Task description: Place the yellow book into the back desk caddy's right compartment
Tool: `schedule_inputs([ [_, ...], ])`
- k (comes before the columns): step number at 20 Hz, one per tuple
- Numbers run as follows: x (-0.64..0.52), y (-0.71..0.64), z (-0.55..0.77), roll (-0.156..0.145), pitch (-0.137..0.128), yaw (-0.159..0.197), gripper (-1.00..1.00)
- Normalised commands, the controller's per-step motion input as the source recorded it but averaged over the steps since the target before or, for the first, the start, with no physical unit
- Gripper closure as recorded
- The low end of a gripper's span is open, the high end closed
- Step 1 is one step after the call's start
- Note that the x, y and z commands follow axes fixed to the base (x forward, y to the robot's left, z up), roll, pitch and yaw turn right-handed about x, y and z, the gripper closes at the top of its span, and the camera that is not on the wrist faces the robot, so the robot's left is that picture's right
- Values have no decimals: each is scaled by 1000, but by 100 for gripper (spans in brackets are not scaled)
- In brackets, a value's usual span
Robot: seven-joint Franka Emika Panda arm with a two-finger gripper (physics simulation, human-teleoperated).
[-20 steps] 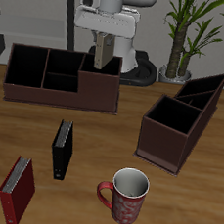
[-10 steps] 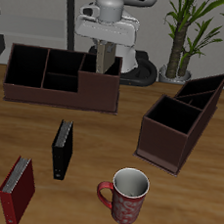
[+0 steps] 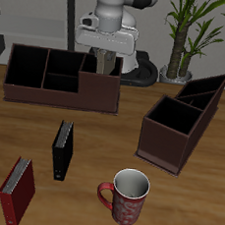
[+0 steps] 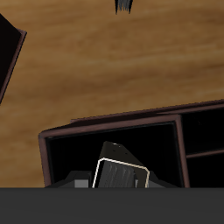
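Observation:
The yellow book [image 4: 122, 171] is held upright by my gripper, partway down in the right compartment [image 4: 79, 157] of the back desk caddy [image 3: 28, 87]. Its top edge points up toward the wrist camera and leans a little. In the exterior view the book's top [image 3: 107, 67] shows just above the caddy's back rim. My gripper [image 3: 107, 57] hangs directly over that compartment, with its fingers on either side of the book's top. The compartment is dark inside, and the book's lower part is hidden by the caddy's walls.
The angled dark-brown caddy [image 3: 180, 120] stands beside the back caddy, nearer the front. A slim black book [image 3: 62, 149] and a red book [image 3: 17, 191] stand in front of the back caddy. A red-and-white mug [image 3: 128, 196] sits near the front edge. A potted plant [image 3: 182, 43] stands at the back.
My gripper has moved down toward the right compartment, lowering the yellow book into it.

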Motion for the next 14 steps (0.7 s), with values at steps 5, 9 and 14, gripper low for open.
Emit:
schedule_inputs([
  [5,58,-41,-222,-4,35,-1,100],
  [9,93,-24,-315,-1,59,-21,100],
  [14,34,4,-219,30,64,-7,-100],
])
